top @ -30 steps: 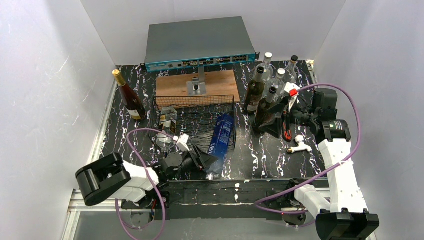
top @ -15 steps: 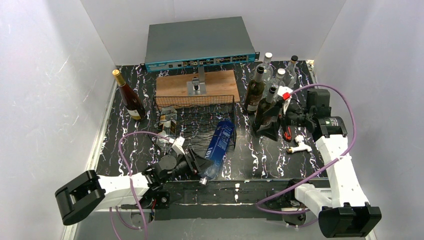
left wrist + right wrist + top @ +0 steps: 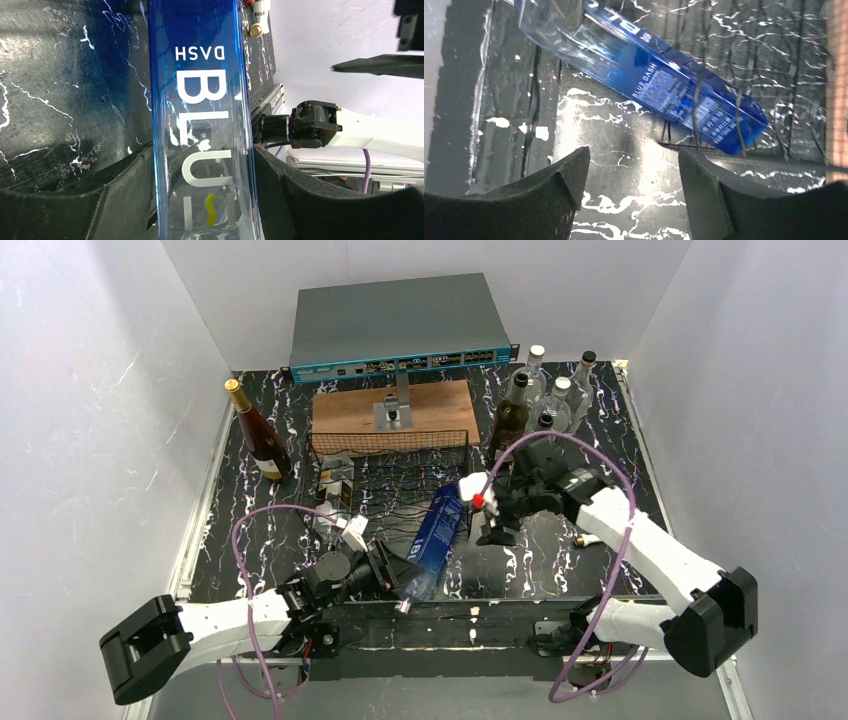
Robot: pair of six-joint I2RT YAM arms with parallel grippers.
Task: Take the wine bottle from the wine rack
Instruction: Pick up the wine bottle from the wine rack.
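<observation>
Your right pincer (image 3: pixel 492 512) has swung left from the cluster of standing glass bottles (image 3: pixel 535 405) and now sits just beside the clear blue glass wine bottle (image 3: pixel 441 528), jaws apart and empty. The left pincer (image 3: pixel 396 570) clamps the bottle's near part. Its far end lies in the right cradle of the black wire-mesh rack (image 3: pixel 390 455), so it's only partly out.

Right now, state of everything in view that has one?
blue bottle, lying, base in wine rack, neck out
left claw, shut on blue bottle
right claw, open, empty
wine rack, holding blue bottle's base
amber bottle, upright
back-right bottles, upright
</observation>
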